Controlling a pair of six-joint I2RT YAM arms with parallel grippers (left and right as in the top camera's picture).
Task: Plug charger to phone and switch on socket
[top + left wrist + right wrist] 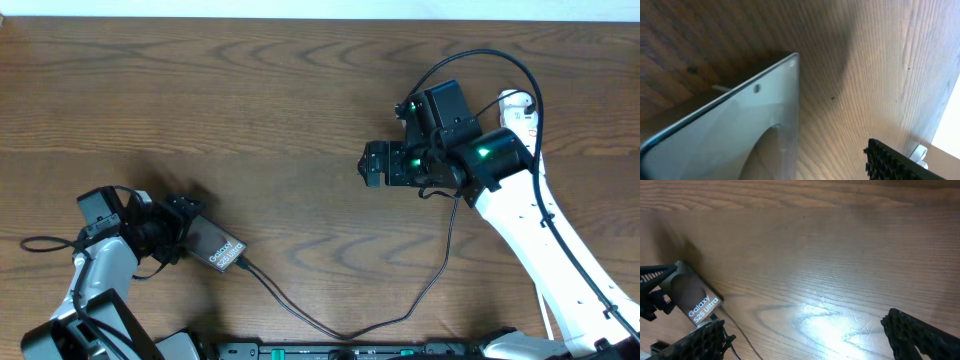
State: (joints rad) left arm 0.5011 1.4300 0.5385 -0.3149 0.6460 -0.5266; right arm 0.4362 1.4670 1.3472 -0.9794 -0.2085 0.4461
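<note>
The right end effector [372, 163] hangs wide open and empty over the wood-grain worktop [250, 90]. The glossy phone [216, 248] sits in the mouth of the left end effector [182, 232]. Whether it clamps cannot be told: one ribbed black finger [890, 162] stands apart from the slab's edge. White lettering reads "Galaxy S25 Ultra". The thin black charger [446, 262] cable meets that lettered end. The white socket [515, 103] lies behind the right end effector, half hidden.

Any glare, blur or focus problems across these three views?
Overhead: sharp and evenly lit, with only soft shadows. Left wrist: the phone sits too close to the lens, so it is soft and out of focus, and its glossy face shows reflections. Right wrist: a bright glare patch on the table, but the phone's lettering is readable.
</note>
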